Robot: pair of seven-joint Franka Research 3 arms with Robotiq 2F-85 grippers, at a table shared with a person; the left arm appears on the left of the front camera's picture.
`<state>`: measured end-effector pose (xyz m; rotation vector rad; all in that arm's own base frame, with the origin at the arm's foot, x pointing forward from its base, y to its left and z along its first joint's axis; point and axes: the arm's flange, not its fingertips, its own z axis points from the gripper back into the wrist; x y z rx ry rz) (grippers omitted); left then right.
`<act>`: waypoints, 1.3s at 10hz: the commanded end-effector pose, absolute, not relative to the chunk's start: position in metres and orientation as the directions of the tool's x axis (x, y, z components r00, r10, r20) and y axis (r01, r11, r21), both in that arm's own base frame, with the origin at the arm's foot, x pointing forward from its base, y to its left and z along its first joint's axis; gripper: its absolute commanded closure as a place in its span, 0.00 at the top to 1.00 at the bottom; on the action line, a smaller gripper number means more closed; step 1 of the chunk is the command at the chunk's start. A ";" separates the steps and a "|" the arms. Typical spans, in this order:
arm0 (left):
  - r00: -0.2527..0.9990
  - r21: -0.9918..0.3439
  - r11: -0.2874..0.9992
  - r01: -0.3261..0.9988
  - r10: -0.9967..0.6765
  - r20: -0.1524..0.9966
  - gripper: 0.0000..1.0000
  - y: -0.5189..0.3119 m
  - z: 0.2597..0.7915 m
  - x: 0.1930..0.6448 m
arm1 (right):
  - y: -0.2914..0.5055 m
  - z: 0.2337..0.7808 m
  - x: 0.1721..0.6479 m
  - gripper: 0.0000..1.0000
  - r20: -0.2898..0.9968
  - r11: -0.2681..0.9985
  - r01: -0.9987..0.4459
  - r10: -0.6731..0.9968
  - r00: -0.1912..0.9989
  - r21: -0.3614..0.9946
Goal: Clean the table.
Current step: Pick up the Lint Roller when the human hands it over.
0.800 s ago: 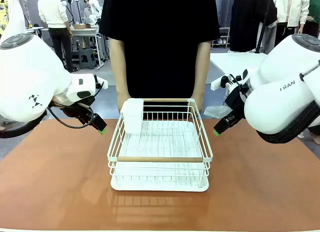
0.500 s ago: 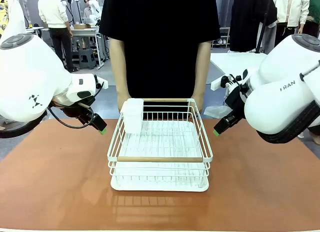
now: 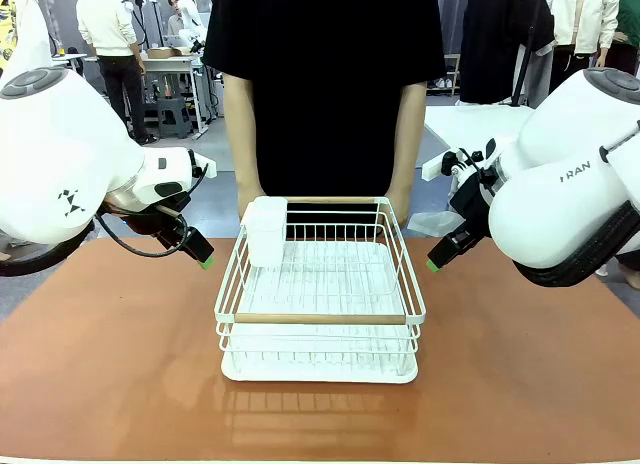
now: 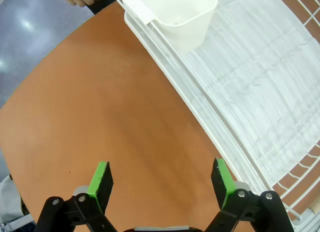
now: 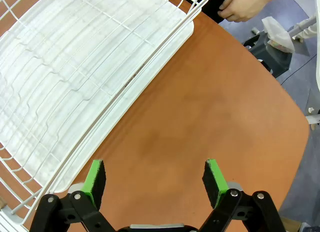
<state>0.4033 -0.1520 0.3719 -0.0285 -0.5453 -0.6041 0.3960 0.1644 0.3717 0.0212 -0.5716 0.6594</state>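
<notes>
Reddish table (image 3: 110,364) bore a white rack (image 3: 320,318), frame centre. Left gripper (image 4: 161,179) and right gripper (image 5: 155,177) hung with fingers apart, empty. You likely needed even grips on opposite rims.

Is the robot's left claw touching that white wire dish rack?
Apart. The front view shows bare reddish-brown table between the open left gripper and the white wire dish rack.

A dish rack (image 3: 320,318) blocks the table (image 3: 110,364) centre; sides free.
</notes>
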 end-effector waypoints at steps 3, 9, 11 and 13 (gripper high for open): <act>0.688 0.130 0.828 0.546 -0.531 0.495 1.00 -0.151 0.372 0.403 | 0.165 0.372 0.396 1.00 0.509 0.796 -0.584 0.573 0.643 -0.157; 0.725 -0.035 0.811 0.584 -0.501 0.472 1.00 -0.130 0.401 0.414 | 0.153 0.410 0.396 1.00 0.542 0.812 -0.579 0.456 0.706 0.072; 0.760 -0.352 0.686 0.636 -0.477 0.442 1.00 -0.090 0.427 0.419 | 0.132 0.453 0.389 1.00 0.587 0.804 -0.534 0.307 0.749 0.260; 0.792 -0.502 0.623 0.600 -0.377 0.479 1.00 -0.037 0.439 0.415 | 0.101 0.476 0.384 1.00 0.573 0.786 -0.497 0.228 0.787 0.369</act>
